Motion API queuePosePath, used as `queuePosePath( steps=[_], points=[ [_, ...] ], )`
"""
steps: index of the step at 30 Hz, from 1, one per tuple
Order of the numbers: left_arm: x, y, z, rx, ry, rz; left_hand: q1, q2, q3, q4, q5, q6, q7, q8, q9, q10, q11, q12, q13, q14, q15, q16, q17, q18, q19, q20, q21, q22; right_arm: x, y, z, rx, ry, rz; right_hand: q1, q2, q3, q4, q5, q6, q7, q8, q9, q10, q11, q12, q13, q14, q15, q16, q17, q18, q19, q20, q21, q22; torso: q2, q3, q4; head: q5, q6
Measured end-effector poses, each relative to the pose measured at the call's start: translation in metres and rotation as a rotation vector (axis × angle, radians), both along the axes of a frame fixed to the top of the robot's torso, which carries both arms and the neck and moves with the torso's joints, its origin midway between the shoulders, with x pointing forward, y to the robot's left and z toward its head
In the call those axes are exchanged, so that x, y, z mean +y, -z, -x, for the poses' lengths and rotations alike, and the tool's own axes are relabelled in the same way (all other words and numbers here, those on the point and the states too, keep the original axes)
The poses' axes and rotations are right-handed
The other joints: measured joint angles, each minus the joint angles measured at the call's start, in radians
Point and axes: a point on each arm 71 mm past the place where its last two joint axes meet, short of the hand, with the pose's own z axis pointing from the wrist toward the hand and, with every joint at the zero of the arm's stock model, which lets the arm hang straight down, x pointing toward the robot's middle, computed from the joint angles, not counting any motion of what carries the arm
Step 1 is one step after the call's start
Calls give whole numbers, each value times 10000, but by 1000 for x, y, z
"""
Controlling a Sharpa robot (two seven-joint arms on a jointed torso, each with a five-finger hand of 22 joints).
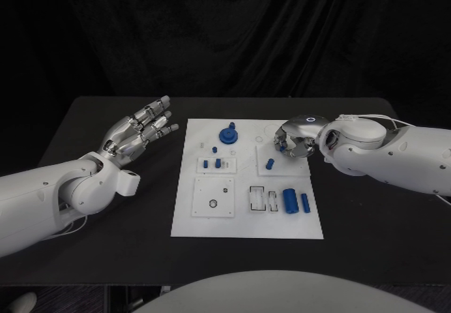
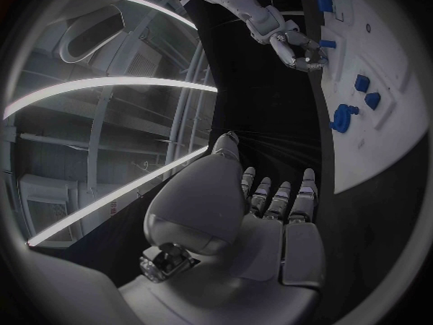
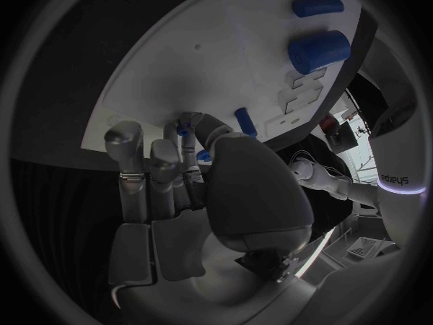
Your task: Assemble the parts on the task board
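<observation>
Right hand point(image 1: 293, 139) is down over the far right part of the task board point(image 1: 246, 225), fingers curled in tight, and in the right wrist view a small blue peg point(image 3: 183, 131) sits right at its fingertips point(image 3: 187, 143); it looks pinched there, though I can't be fully sure of the hold. Just beside it another short blue peg point(image 1: 270, 163) stands in its white block. Nearer the robot on that side, two blue cylinders point(image 1: 297, 201) lie side by side. Across the board, the round blue knob point(image 1: 229, 135) stands near the far edge. The left hand point(image 1: 139, 129) hovers off the board's left side, fingers spread, holding nothing. These pieces look light, hard and smooth, so likely slippery: best taken across the middle of the shaft with a firm fingertip pinch.
</observation>
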Motion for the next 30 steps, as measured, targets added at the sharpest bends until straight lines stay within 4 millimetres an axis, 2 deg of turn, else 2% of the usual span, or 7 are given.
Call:
queuePosePath(
  steps=[6,7,8,15,19,25,30],
  points=[
    [0,1,0,11,0,1,0,0,0,-56,77,35,35,0,10,0,0,0,0,18,18,0,-1,-1,35,35,0,22,-3,-2,2,-256,-55,-219,47,45,32,-54,-11,-15,-14,147,194,127,-51,59,52,36,-36,33,38,-1,55,-55,183,-1,-1,1,7,15,0],
    [0,1,0,12,0,1,0,0,0,-56,88,35,36,0,10,0,0,0,0,36,35,0,-1,0,35,35,0,22,-3,-3,2,-303,-71,-263,60,58,31,-54,-87,-15,-14,203,210,205,-45,77,55,74,-74,97,69,-27,99,-99,319,-1,-5,1,8,19,0],
    [0,1,0,14,-1,2,27,27,0,-56,88,35,35,0,10,0,-1,0,0,36,35,0,-1,-1,35,35,0,22,-4,-3,3,-367,-94,-323,61,58,31,-55,-117,-16,-14,238,220,217,-34,124,62,89,-90,99,92,-167,125,-125,401,0,-8,1,9,26,0],
    [0,1,0,18,-5,2,42,42,0,-56,150,71,71,0,9,0,-1,0,0,36,35,39,7,0,35,35,0,35,-3,-11,8,-736,-225,-668,74,71,19,-66,-234,6,37,282,307,286,-33,140,51,89,-90,104,75,-163,125,-125,436,-1,-18,1,9,58,0],
    [0,1,1,19,1,7,42,42,0,-56,150,71,71,0,8,0,-1,0,0,35,35,39,7,0,71,71,0,47,0,-25,11,-1011,-381,-837,74,71,64,-21,-358,5,38,327,340,287,-33,105,20,89,-90,104,20,-163,126,-125,436,-1,-20,-4,9,91,0],
    [0,1,1,21,7,12,42,41,30,-86,150,71,71,0,8,18,16,0,0,36,35,39,6,0,106,36,29,46,18,-50,24,-1292,-982,-1199,74,70,78,-7,-430,-82,125,327,327,289,-34,1,-37,89,-89,104,0,-162,125,-125,436,-1,-26,-9,8,171,0],
    [-1,1,1,23,17,14,123,43,29,-85,150,108,108,0,7,33,32,0,0,35,35,39,6,0,106,36,39,15,48,-59,42,-1150,-1835,-1466,73,70,106,22,-514,-245,145,164,206,324,1,-99,-84,127,-51,104,11,-161,125,-125,436,-1,-31,-19,9,273,0]
  ],
)
